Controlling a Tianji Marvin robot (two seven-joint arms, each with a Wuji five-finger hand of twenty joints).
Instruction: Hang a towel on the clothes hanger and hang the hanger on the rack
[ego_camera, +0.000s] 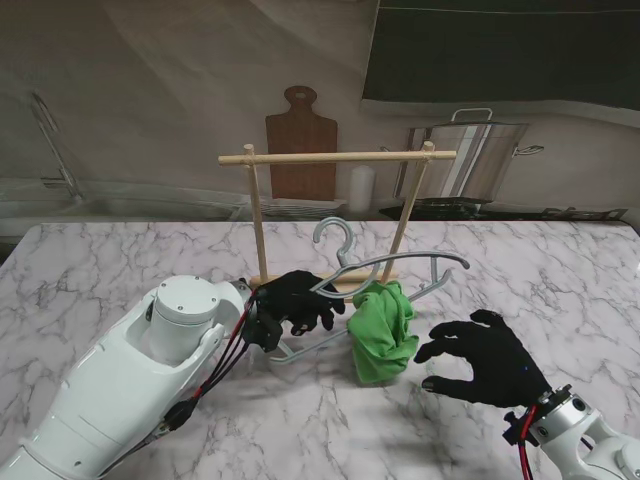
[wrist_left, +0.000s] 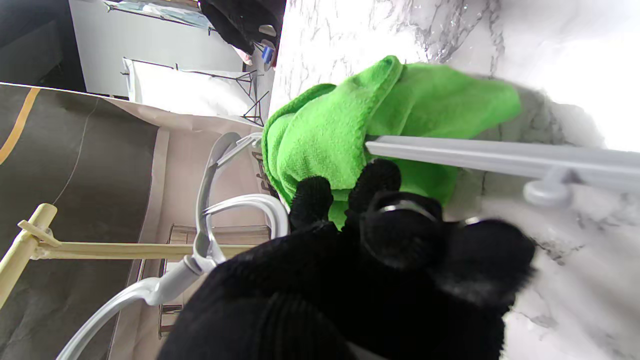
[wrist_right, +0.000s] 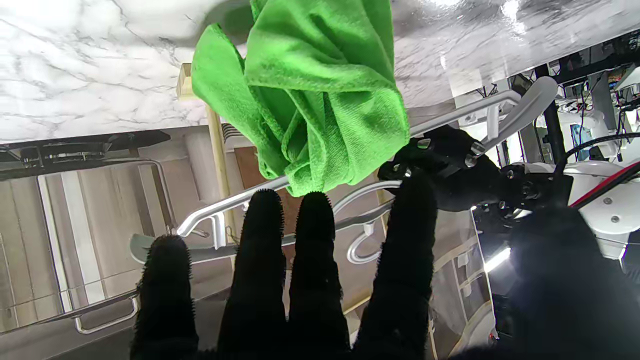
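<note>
Gripping the grey plastic hanger (ego_camera: 385, 272), the left hand (ego_camera: 296, 302) lifts it mid-tabletop before the wooden rack (ego_camera: 335, 158), green towel (ego_camera: 383, 332) draped over its bar. Beside it, the right hand (ego_camera: 487, 358) hovers, fingers (wrist_right: 312, 250) spread, holding nothing, bare marble tabletop (ego_camera: 560, 270) toward the right edge.

You've got a bright green towel (ego_camera: 383, 331) bunched on a pale grey hanger (ego_camera: 400, 268), so that's the one loud colour here. Both hands wear black gloves: your left hand (ego_camera: 296, 301) and your right hand (ego_camera: 485, 358) look identical in colour. The table (ego_camera: 120, 260) is white marble with thin grey veins running all over. The rack (ego_camera: 335, 157) is light natural wood. Your arms are glossy white, with red and black cables at the wrists. Behind the rack there's a brown cutting board (ego_camera: 300, 150).
</note>
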